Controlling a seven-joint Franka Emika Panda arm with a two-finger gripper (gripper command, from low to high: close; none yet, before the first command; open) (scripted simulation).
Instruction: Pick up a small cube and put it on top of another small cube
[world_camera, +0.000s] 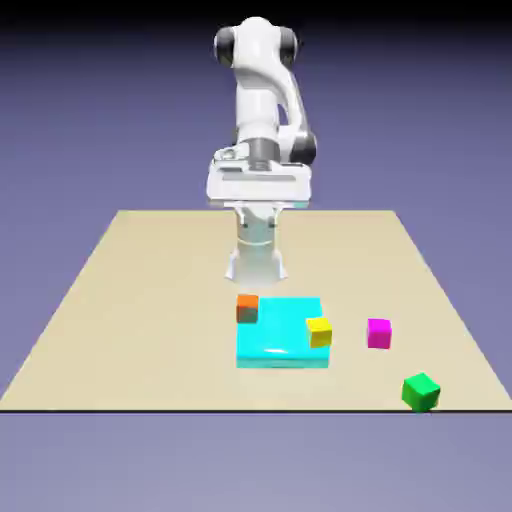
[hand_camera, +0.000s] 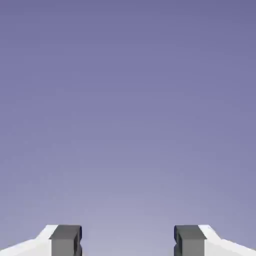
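The small green cube sits near the table's front edge at the exterior view's right. The other small cube, magenta-pink, rests a little behind it and to its left; the two are apart. My gripper hangs high over the far side of the table, well away from both cubes. In the hand view the gripper is open: its grey fingertips stand wide apart with only the blue-violet backdrop between them. No cube shows in the hand view.
A flat cyan slab lies on the tan table near the middle. An orange cube sits at its back left corner and a yellow cube at its right edge.
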